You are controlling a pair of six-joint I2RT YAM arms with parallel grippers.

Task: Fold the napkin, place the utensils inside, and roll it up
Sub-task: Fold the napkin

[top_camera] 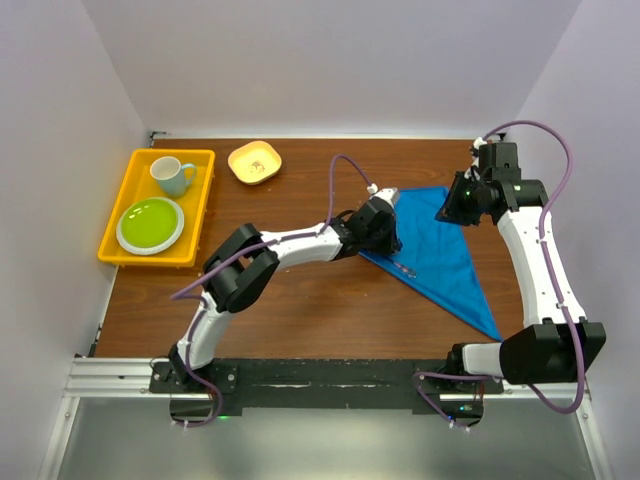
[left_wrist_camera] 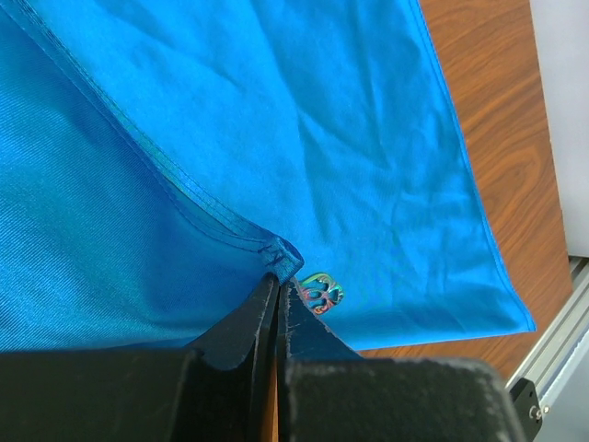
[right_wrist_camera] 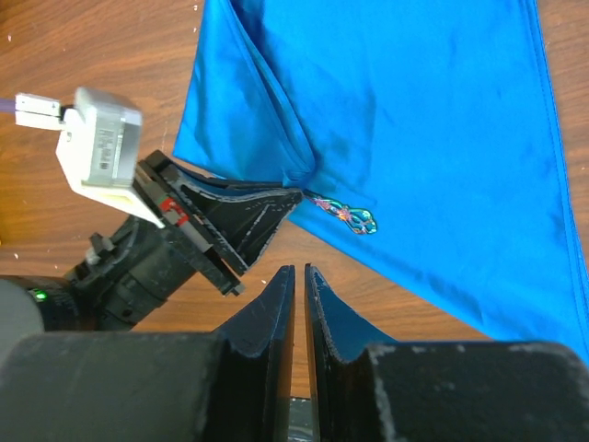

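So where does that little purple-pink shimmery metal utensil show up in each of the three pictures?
Top external: the slim iridescent metal utensil lies right of centre, on the royal-blue cloth napkin.
Left wrist: bottom centre, only its ornate end showing.
Right wrist: centre, near the napkin's edge.
Shared landmark: the left gripper, pinching the napkin's fold right beside it.

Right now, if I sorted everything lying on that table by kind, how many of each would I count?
Cloths: 1, the blue napkin
Cutlery: 1, the shiny utensil on the napkin
Dishes: 4, a cup, a green plate, a white plate under it, a small bowl
Trays: 1, the yellow tray holding the cup and plates
Total: 7
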